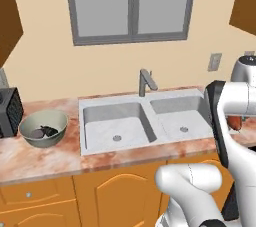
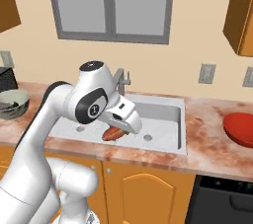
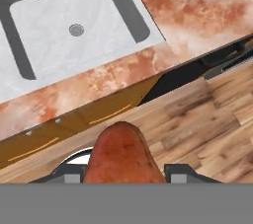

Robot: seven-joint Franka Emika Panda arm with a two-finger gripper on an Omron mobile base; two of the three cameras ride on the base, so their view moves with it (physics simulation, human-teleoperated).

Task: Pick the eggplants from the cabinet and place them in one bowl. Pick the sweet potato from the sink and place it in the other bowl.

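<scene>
Above the floor in front of the counter, the jaws are closed on the sweet potato [image 2: 113, 133], its long end poking out past them; the red bowl [image 2: 240, 128] sits well off to the right on the surface [image 2: 207, 139], waiting.

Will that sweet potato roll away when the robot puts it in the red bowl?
Probably a little. The sweet potato is a rounded oblong, so it may roll sideways. The red bowl curves inward, which should keep it inside. It looks stiff, not bending in the gripper, so it likely won't squash.
</scene>
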